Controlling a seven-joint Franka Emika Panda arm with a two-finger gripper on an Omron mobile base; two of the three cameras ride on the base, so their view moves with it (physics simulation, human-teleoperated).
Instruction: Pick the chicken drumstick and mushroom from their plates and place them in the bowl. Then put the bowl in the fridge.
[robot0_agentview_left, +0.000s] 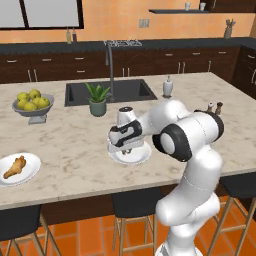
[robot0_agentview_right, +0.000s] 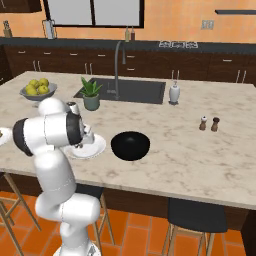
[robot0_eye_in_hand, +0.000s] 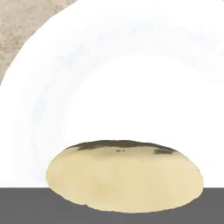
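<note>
Now the gripper (robot0_agentview_left: 128, 148) is low over the near plate (robot0_agentview_left: 143, 156), and its jaws have come together on the mushroom (robot0_eye_in_hand: 124, 175), whose pale cap sits very close below the hand camera. To do this step well, I think it should lift straight up, slowly, so the small cap does not slip out. Next it should carry it sideways to the black bowl (robot0_agentview_right: 130, 145) just beside this plate. The chicken drumstick (robot0_agentview_left: 14, 167) waits on the far-left plate (robot0_agentview_left: 32, 170).

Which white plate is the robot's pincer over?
The plate with the mushroom, nearest the black bowl. The other plate, far off at the counter's end, holds the chicken drumstick.
</note>
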